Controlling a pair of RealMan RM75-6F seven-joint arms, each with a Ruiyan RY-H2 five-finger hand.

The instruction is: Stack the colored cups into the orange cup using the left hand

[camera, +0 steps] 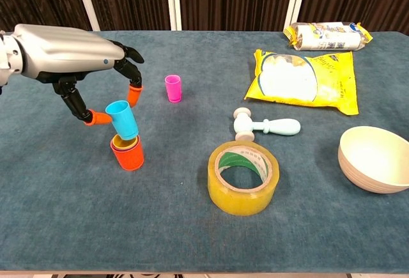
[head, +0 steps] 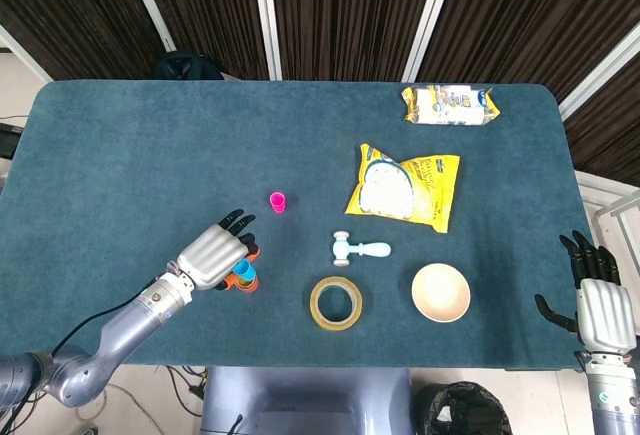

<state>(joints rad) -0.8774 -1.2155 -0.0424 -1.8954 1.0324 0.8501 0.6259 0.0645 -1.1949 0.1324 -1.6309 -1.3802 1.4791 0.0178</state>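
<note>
The left hand (camera: 77, 61) pinches the blue cup (camera: 122, 119) between orange-tipped fingers, the rest spread; the cup hangs upright, slightly tilted, directly over the orange cup (camera: 128, 154), its base at the yellow cup (camera: 125, 141) nested inside; the pink cup (camera: 173, 88) stands apart on the worktop (camera: 192, 239); the chest view shows this alignment, which the head view also shows; the right hand (head: 599, 300), only in the head view, idles with fingers apart, empty.

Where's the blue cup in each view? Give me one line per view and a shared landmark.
Head view: blue cup at lower left of centre, under the left hand.
Chest view: blue cup at left, tilted over the orange cup.
Shared landmark: tape roll, to the cup's right.
</note>
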